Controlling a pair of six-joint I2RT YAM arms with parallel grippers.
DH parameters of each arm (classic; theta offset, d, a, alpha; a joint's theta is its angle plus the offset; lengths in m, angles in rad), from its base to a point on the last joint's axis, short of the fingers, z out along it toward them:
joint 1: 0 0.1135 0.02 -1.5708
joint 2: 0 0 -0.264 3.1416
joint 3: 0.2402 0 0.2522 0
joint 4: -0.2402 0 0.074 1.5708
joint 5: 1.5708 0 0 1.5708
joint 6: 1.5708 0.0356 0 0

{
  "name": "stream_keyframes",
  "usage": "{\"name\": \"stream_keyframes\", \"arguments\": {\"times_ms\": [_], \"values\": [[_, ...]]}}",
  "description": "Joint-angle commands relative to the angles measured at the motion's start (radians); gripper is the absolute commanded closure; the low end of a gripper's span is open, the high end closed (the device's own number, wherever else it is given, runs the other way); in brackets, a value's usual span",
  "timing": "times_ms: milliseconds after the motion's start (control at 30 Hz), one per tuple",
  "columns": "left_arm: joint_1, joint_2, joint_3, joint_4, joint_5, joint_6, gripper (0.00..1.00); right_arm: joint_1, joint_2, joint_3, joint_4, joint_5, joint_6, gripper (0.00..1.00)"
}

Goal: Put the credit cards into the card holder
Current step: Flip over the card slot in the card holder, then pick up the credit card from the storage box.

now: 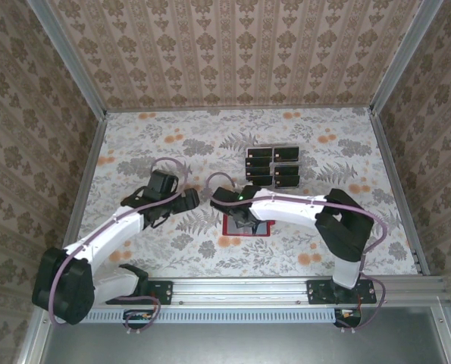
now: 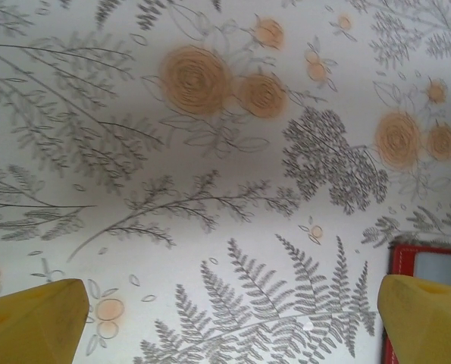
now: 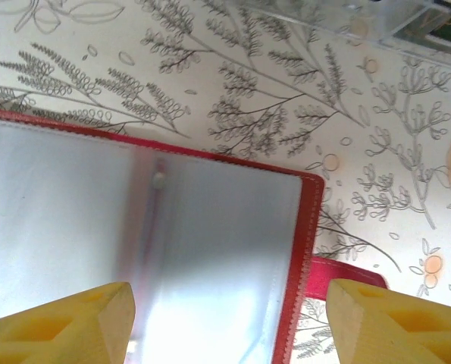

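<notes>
yellow-tipped right claw [image 3: 229, 318] hangs just above the red folding card holder [image 3: 210, 227], which lies open, grey inside up, on the floral-patterned surface [image 1: 157, 144] near the middle. its jaws stand apart with nothing between them. left claw [image 2: 233, 318] hovers just left of the holder, jaws spread wide and empty, with the red edge beside its right finger. black credit cards [image 1: 273, 167], each with a pale strip, lie grouped just beyond the holder on the far side, by a clear plastic rack [image 3: 361, 15]; none looks loaded yet.

judging by this, the holder is opened and ready, and fetching the first card is the step in hand. the next move calls for a reach to the far cards, a pinch on one thin edge, then a flat, shallow slide into a sleeve while the other claw steadies the holder.
</notes>
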Motion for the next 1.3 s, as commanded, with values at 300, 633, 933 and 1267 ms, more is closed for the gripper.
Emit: {"name": "stream_keyframes", "arguments": {"times_ms": [300, 633, 933, 1267], "values": [[-0.186, 0.153, 0.128, 0.037, -0.072, 0.055, 0.00, -0.333, -0.302, -0.035, 0.164, -0.286, -0.289, 0.32], [-0.235, 0.206, 0.144, 0.041, -0.112, -0.027, 0.00, -0.488, -0.229, 0.052, 0.157, -0.453, -0.693, 0.36], [-0.231, 0.213, 0.169, 0.009, -0.147, -0.027, 0.00, -0.475, -0.064, 0.164, 0.149, -0.509, -0.869, 0.44], [-0.196, 0.223, 0.161, 0.016, -0.121, -0.027, 0.00, -0.434, 0.074, 0.264, 0.127, -0.366, -0.975, 0.46]]}}
